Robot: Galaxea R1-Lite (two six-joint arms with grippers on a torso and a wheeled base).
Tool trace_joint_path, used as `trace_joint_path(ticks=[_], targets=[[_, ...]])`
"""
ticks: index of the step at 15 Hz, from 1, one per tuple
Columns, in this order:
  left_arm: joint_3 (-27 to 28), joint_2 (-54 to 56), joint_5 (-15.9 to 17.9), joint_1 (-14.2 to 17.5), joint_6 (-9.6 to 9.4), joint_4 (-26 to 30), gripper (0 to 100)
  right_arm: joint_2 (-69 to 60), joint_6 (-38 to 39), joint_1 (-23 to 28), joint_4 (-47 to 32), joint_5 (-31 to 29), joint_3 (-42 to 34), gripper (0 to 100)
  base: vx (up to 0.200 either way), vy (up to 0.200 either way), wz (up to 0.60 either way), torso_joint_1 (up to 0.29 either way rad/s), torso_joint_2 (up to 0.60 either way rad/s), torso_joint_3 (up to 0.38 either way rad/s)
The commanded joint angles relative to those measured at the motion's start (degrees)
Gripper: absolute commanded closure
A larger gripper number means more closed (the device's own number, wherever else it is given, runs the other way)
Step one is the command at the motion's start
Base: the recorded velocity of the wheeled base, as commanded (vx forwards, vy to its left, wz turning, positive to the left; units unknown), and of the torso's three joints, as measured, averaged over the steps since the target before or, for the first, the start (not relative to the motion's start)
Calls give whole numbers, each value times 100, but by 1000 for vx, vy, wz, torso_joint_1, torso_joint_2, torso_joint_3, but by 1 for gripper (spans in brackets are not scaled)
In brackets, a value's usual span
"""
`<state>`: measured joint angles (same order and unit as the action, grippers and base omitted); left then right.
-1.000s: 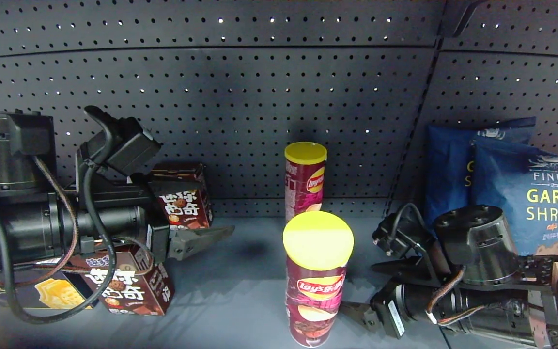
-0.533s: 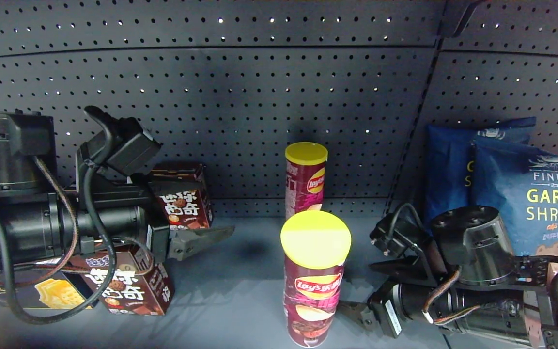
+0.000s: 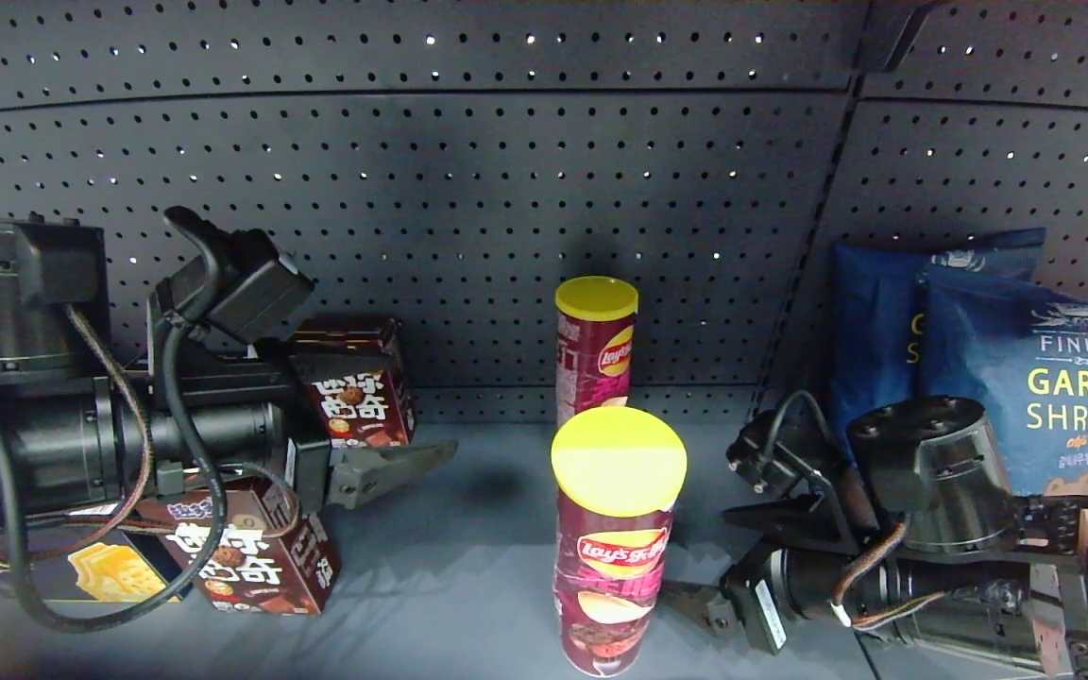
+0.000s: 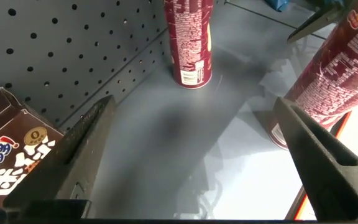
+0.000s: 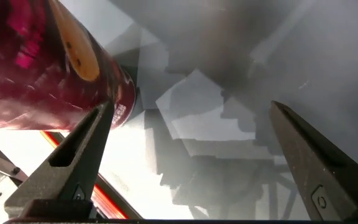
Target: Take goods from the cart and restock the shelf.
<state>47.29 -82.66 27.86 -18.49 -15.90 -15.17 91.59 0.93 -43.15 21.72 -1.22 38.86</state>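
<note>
Left pincer [image 4: 194, 102], right pincer [image 5: 191, 106] released; front can [image 5: 42, 68] just outside the right.

A dark grey pegboard wall [image 3: 468, 189] stands behind the left pincer [image 4: 192, 104] and the right pincer [image 5: 191, 107]. Its rows of small holes let pinpoints of light through in places. A horizontal seam [image 3: 393, 94] crosses it high above the left pincer. Behind the right pincer a slanted upright [image 3: 813, 246] parts two panels. The grey shelf [image 3: 468, 567] beneath both pincers carries soft shadows and pale reflections. A red strip [image 5: 123, 191] edges its front.
</note>
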Motion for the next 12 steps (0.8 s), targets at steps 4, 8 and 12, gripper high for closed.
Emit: trace_joint_path(ticks=[4, 8, 12], targets=[[149, 49, 9, 4, 25, -66, 0, -695, 13, 404, 60, -10, 710, 0, 0, 0, 0, 0, 0, 0], [255, 506, -17, 109, 43, -57, 0, -1205, 13, 809, 166, -28, 1115, 0, 0, 0, 0, 0, 0, 0], [35, 1244, -8, 540, 60, -4, 0, -1838, 13, 879, 174, -45, 719, 0, 0, 0, 0, 0, 0, 0]])
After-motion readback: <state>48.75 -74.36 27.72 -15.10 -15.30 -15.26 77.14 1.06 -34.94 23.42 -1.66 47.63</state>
